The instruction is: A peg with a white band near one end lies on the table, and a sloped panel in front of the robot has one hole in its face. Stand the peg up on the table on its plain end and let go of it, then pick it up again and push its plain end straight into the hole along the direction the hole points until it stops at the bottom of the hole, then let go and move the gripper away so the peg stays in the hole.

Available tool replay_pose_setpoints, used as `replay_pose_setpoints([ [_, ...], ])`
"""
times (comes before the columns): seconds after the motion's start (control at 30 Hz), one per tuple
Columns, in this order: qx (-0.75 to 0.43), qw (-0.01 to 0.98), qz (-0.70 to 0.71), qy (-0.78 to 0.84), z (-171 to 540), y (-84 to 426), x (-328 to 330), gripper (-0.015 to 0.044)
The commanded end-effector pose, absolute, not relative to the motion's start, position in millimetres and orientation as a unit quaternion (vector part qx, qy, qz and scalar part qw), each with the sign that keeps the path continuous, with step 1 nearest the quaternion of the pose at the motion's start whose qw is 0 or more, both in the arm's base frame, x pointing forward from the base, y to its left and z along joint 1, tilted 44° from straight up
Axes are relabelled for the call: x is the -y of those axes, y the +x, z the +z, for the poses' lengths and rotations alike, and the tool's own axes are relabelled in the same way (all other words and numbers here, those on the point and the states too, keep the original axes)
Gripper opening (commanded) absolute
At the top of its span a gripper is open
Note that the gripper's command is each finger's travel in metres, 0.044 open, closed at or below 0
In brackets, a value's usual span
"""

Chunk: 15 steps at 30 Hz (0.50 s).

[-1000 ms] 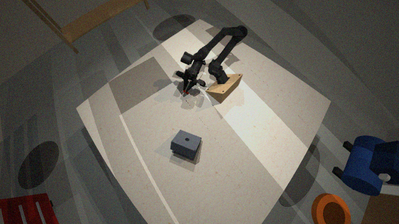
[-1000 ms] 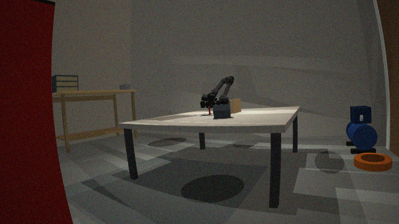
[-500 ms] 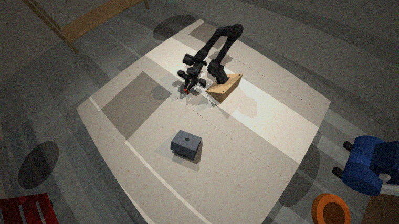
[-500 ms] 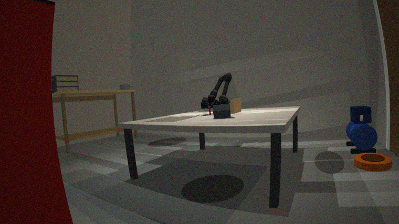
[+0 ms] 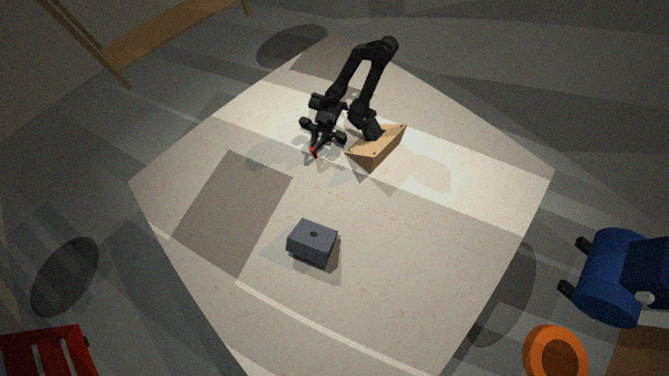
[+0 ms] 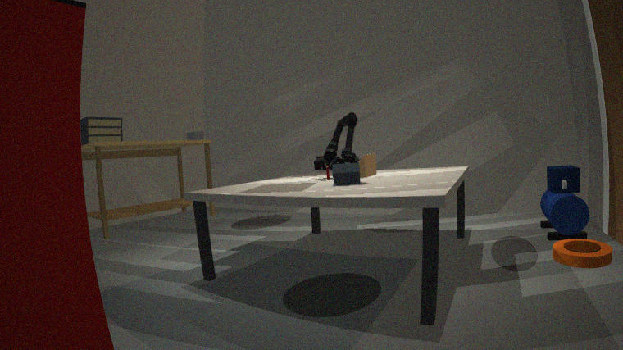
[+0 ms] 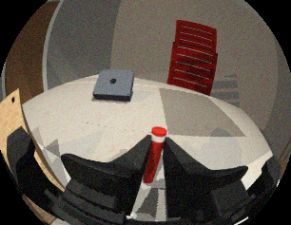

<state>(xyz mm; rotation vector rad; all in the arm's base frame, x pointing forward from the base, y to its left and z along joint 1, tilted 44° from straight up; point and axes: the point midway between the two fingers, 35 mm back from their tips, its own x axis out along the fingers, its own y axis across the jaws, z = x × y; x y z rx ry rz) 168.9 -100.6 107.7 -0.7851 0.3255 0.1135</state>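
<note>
The red peg point(image 5: 314, 154) point(image 6: 327, 174) point(image 7: 153, 162) stands close to upright, its white-banded end up and its plain end down. My gripper point(image 5: 312, 149) point(image 6: 327, 167) point(image 7: 157, 140) is shut on the peg near the banded end, with the fingers coming in from the sides. The plain end is at or just above the table; I cannot tell whether it touches. The blue-grey block point(image 5: 318, 236) point(image 6: 345, 175) point(image 7: 120, 84) has a sloped face with one dark hole point(image 5: 313, 234) point(image 7: 113, 81). It stands apart from the peg, farther out from the arm.
A wooden wedge point(image 5: 376, 146) point(image 6: 368, 165) point(image 7: 14, 115) with small dark dots at its corners stands close beside the arm's base. The pale table point(image 5: 385, 272) point(image 6: 395, 184) point(image 7: 67, 113) carries patches of shadow. A shelf, a red cabinet and a blue machine stand beyond the table.
</note>
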Motion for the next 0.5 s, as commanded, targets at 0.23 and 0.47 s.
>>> replay_pose_setpoints([
  [0.23, -0.160, 0.910, 0.053, -0.379, 105.5, 168.3, 103.5, 0.0049],
  [0.47, -0.161, 0.910, 0.053, -0.378, 104.9, 167.7, 104.4, 0.0049],
])
